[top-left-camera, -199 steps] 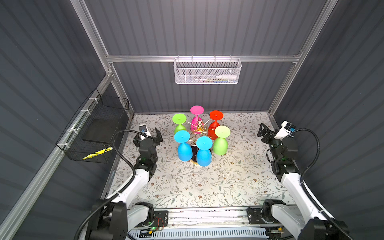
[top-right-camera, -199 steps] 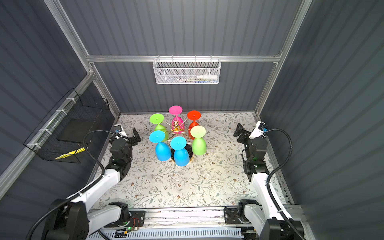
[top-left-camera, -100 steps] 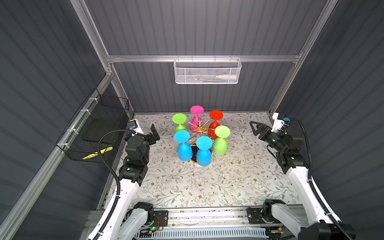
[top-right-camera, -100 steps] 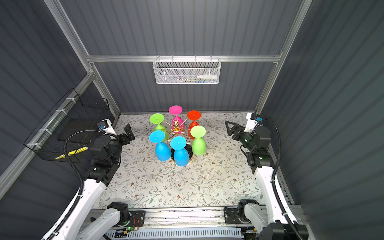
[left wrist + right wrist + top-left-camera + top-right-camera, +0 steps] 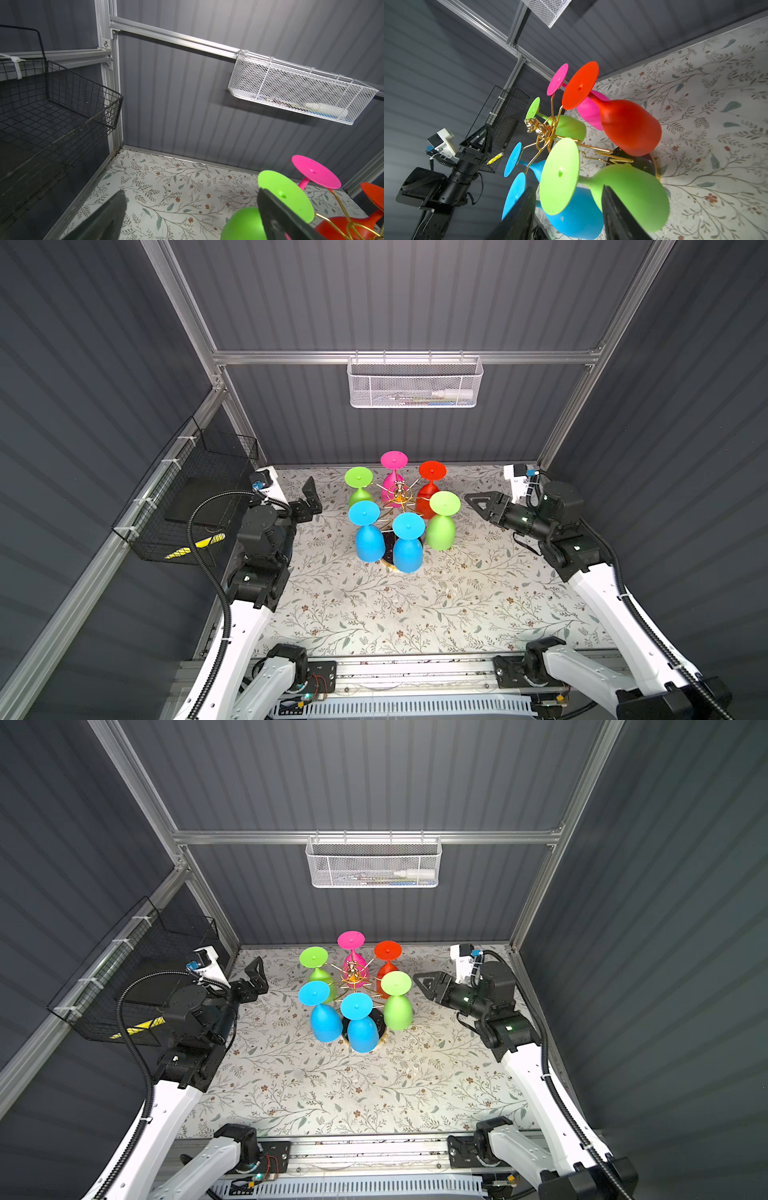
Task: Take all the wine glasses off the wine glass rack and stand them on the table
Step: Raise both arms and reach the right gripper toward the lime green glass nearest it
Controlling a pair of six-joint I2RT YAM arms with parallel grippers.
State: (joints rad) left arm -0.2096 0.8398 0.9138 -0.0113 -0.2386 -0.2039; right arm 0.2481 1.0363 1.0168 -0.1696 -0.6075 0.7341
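The wine glass rack (image 5: 399, 494) (image 5: 352, 974) is a gold wire stand at the middle of the table, and several coloured wine glasses hang from it upside down. A light green wine glass (image 5: 441, 526) (image 5: 629, 193) hangs on the side facing my right gripper (image 5: 473, 498) (image 5: 568, 193). That gripper points at it from a short way off, open, with nothing between its fingers. My left gripper (image 5: 311, 499) (image 5: 191, 199) is wide open and empty, left of the rack near another green glass (image 5: 358, 485) (image 5: 245, 224).
Two blue glasses (image 5: 369, 539) hang at the front of the rack, with a red one (image 5: 430, 489) and a pink one (image 5: 393, 472) at the back. A black wire basket (image 5: 199, 497) hangs on the left wall. A white mesh basket (image 5: 415, 383) hangs on the back wall.
Both arms have lifted and the right one has swung so that its gripper points in at the rack. The right gripper has come closer to the light green glass. No glass has moved.
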